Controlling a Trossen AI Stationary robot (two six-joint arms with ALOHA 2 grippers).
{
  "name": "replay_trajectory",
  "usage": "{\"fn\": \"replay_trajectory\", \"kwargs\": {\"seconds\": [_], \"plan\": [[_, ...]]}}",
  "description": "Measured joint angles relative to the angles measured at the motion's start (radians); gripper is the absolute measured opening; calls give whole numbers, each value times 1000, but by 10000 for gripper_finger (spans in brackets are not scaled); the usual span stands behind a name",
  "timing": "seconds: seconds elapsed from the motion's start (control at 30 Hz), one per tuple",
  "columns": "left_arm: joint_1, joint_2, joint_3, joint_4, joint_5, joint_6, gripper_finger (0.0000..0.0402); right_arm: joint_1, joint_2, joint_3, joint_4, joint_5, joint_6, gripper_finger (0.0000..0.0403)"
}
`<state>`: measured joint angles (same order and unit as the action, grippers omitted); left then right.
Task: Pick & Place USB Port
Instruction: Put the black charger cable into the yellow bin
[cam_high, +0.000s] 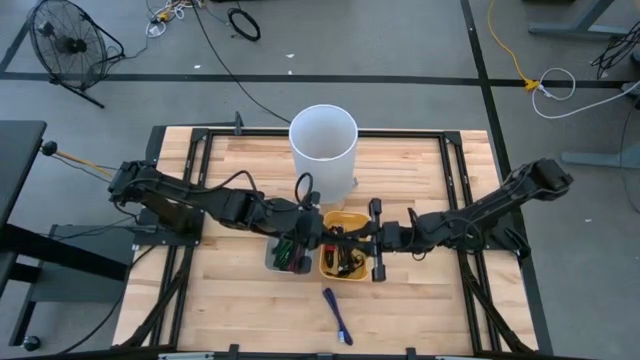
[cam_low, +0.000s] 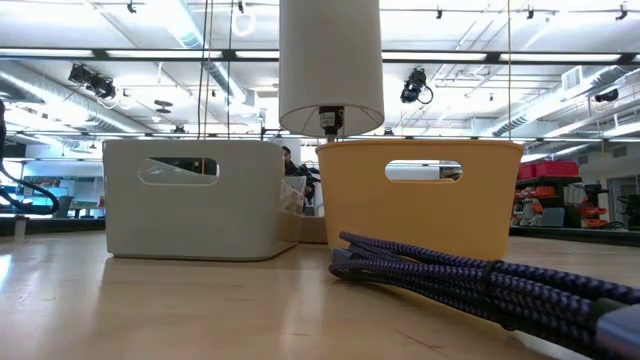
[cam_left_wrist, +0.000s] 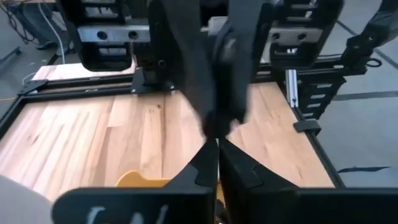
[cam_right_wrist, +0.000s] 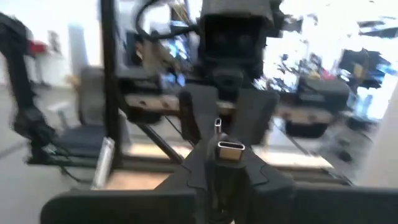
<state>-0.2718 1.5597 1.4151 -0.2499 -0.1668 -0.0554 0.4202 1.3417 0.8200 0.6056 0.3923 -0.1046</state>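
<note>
Over the yellow bin (cam_high: 345, 262), I had both arms meeting from either side. My right pincer (cam_right_wrist: 219, 144) was clenched on a USB connector (cam_right_wrist: 231, 150), its metal end showing between the fingers. My left pincer (cam_left_wrist: 217, 149) was closed tight with nothing I could see in it. A grey bin (cam_high: 288, 255) sat just beside the yellow bin, and a blue braided cable (cam_high: 337, 315) lay on the tabletop (cam_high: 420, 300) near it.

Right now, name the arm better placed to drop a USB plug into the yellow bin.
Right. Its tool grips a USB-C plug and hangs over the yellow bin; the left tool is over that bin too.
</note>
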Motion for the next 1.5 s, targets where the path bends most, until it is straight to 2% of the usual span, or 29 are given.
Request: {"fn": "replay_trajectory", "kwargs": {"seconds": [0.2,0.43,0.63,1.07,1.23,1.5], "plan": [[-2,-2,1,-51,-23,26,32,-1,-33,0,-119,48,64,26],[-2,-2,1,-76,-100,18,32,-18,-36,-14,-280,107,199,26],[-3,-2,1,-108,-103,23,32,-53,-36,-98,-231,78,282,26],[-20,-2,-5,-247,-252,-35,32,-111,-35,-215,-173,9,438,26],[-36,-41,-128,-173,-314,-62,32,-118,-35,-250,-168,9,494,26],[-54,-159,-410,115,-279,-70,32,-118,-21,-359,-10,7,570,26]]}}
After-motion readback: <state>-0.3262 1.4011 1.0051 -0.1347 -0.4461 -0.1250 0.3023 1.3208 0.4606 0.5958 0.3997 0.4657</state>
